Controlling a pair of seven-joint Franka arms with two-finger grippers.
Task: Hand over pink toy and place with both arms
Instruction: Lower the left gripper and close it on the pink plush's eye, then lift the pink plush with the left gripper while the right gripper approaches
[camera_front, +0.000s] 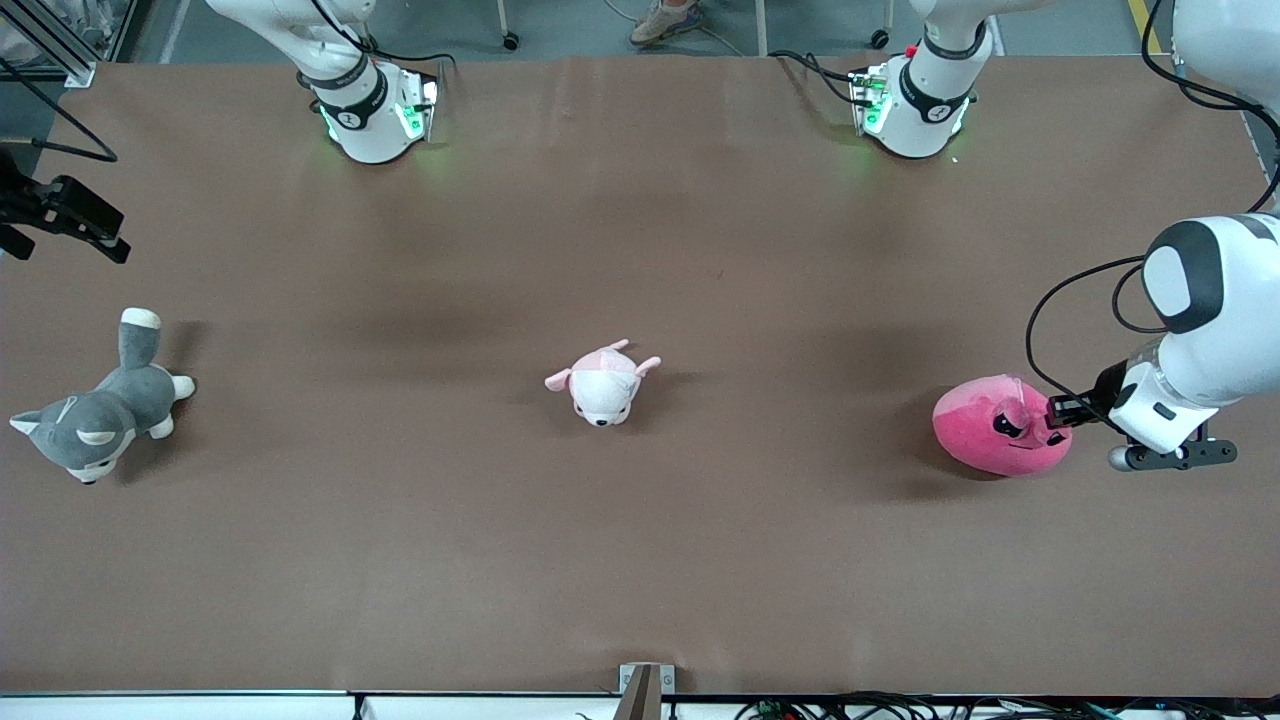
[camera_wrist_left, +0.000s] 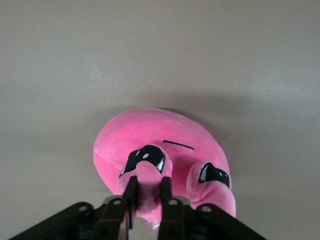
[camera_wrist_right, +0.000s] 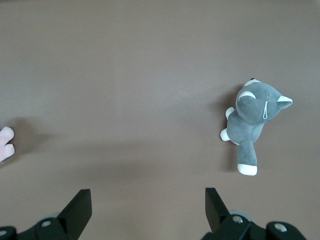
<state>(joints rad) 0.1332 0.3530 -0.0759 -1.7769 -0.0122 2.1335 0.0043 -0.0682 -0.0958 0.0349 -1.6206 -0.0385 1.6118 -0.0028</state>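
Pink toy (camera_front: 1000, 425): I see it lying on the table, lower right of the frame.
Left gripper (camera_wrist_left: 148, 192): fingers pinched on one small nub, a handy grip for lifting.
Right gripper (camera_wrist_right: 147, 207): I keep it waiting, fingers apart, high over the table near the husky plush (camera_wrist_right: 256, 120).

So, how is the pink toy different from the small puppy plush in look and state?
The pink toy is a large, round, hot-pink blob with black angry eyes; the puppy plush is smaller, pale pink and white. The left gripper pinches a nub of the pink toy, while the puppy plush lies free mid-table. The right gripper waits open, up in the air. Both toys rest on the table.
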